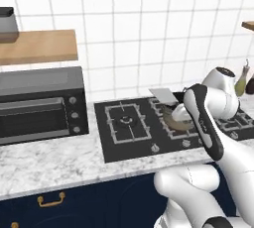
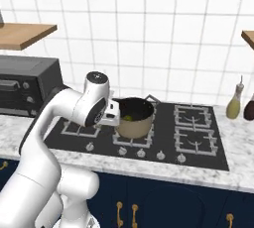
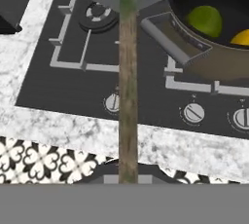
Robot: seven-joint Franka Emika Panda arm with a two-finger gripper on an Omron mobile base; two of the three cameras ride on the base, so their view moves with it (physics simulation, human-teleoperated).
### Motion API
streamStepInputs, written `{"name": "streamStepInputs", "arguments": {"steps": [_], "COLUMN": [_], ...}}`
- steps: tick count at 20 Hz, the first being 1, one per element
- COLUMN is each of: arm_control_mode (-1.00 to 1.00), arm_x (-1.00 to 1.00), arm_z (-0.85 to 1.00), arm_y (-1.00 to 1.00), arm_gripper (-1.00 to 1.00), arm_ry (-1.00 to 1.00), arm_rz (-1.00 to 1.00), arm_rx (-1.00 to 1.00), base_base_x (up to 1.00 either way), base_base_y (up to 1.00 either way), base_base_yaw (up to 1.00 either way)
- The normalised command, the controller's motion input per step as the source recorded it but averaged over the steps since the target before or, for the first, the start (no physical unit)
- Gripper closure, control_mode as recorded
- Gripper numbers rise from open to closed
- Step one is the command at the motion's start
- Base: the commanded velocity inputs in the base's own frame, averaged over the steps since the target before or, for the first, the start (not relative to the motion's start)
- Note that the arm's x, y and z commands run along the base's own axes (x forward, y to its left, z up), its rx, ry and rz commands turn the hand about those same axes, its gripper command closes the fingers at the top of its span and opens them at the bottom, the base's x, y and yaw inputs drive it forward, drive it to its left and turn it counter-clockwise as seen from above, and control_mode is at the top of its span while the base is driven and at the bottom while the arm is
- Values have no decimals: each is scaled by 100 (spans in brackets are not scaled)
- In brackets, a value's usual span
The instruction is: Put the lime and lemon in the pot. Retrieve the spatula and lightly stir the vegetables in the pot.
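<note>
- Spatula handle runs straight up the hand view from six to twelve o'clock, nearest the lens, its grey blade at the top edge.
- Claw is pinched tight on that handle, just beside the pot's near wall in the right base view.
- Blade hangs outside the rim, over the hob, not yet over the fruit.
- Pot sits at about two o'clock from the blade; lime and lemon both lie inside, side by side.
- My read: fruit loaded, stirring still to come; the blade needs to swing toward two o'clock, over the rim and down.
</note>
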Motion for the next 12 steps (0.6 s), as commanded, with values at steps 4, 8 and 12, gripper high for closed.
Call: {"name": "streamStepInputs", "arguments": {"steps": [4,8,12], "arm_control_mode": [100,100,100], "arm_x": [0,0,0], "arm_z": [0,0,0], "arm_y": [0,0,0], "arm_gripper": [100,100,100], "arm_ry": [0,0,0], "arm_rz": [0,0,0], "arm_rx": [0,0,0], "base_base_x": [7,3,44], "base_base_y": [4,-53,-24], "base_base_yaw": [0,-8,-8]}}
